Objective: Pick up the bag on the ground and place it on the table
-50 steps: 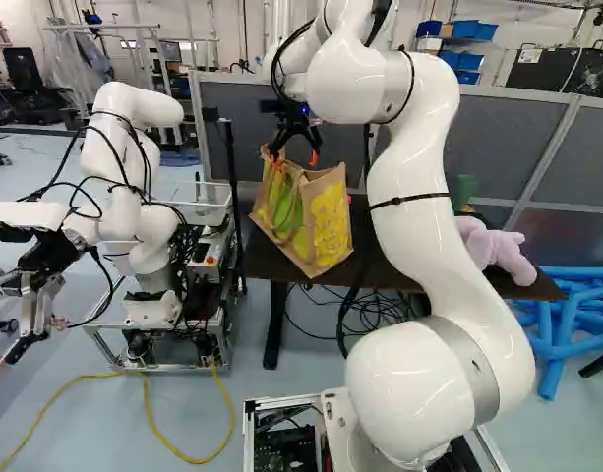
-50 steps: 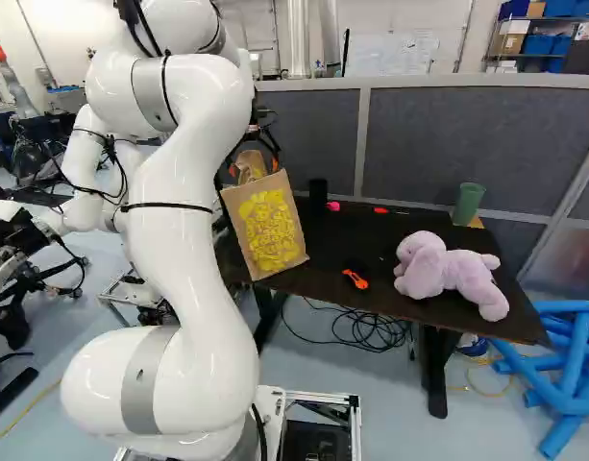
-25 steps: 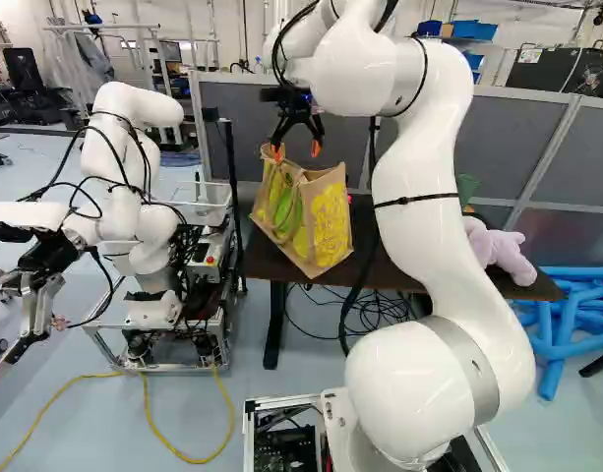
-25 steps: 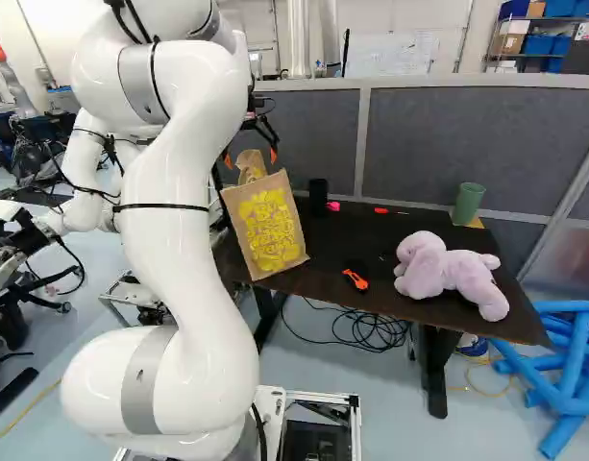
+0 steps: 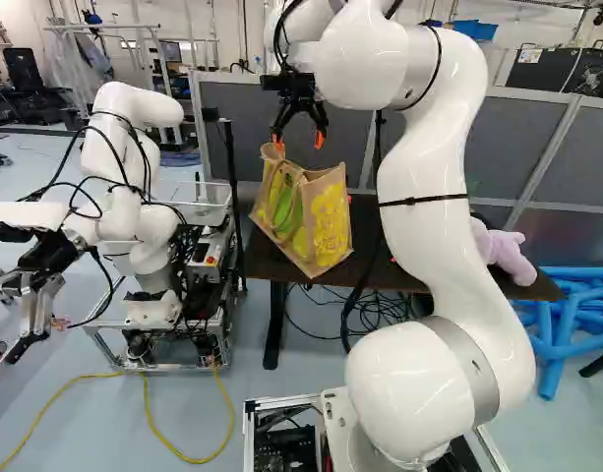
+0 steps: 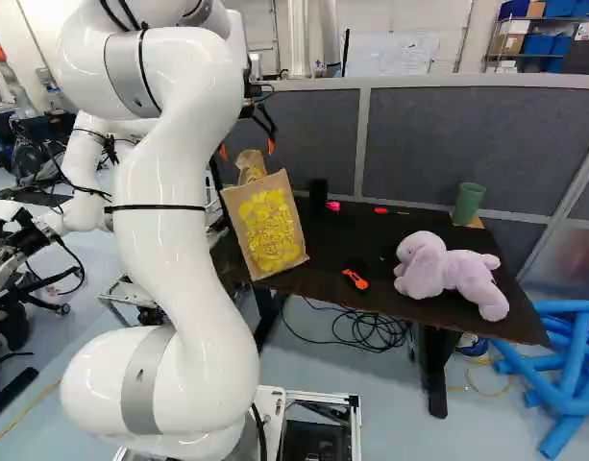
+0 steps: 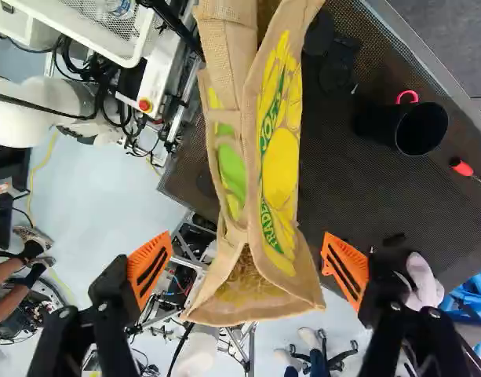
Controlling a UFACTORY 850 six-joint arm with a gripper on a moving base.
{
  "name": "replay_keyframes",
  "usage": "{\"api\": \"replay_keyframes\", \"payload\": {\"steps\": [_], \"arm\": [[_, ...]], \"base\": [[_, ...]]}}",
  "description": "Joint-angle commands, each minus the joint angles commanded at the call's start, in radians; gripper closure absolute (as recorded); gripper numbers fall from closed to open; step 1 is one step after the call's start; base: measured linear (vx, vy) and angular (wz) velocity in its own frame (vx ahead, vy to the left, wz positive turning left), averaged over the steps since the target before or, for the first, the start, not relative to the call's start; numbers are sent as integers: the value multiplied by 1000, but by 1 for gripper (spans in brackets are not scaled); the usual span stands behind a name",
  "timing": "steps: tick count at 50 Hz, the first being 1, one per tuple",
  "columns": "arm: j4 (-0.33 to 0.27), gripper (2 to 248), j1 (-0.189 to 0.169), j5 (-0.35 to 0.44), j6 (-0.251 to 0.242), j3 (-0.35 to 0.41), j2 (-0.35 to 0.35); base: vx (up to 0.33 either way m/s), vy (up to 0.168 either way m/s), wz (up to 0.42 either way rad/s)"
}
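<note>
gripper (image 5: 299,141) points down above the bag (image 5: 331,218), jaws wide apart, gripping nothing. arm (image 5: 419,187) arches high. bag sits tilted at the left end of the table (image 6: 323,274), long axis leaning left in the right base view, its bottom reaching the front edge; a gap separates bag and orange cutter (image 6: 355,279).

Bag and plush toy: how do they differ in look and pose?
The bag is tan with yellow print and stands tall; the plush toy is pale purple and lies low. The bag is just below the open gripper, whereas the plush toy is well off to one side. Both rest on the table.
</note>
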Motion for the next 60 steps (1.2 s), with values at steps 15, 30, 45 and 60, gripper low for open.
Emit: {"api": "replay_keyframes", "payload": {"steps": [15,30,45,60], "arm": [[0,3,0,-18,0,-8,24],[0,3,0,-20,0,-8,26],[0,3,0,-20,0,-8,26],[0,3,0,-20,0,-8,26]], "base": [[0,0,0],[0,0,0],[0,0,0],[-61,10,12]]}}
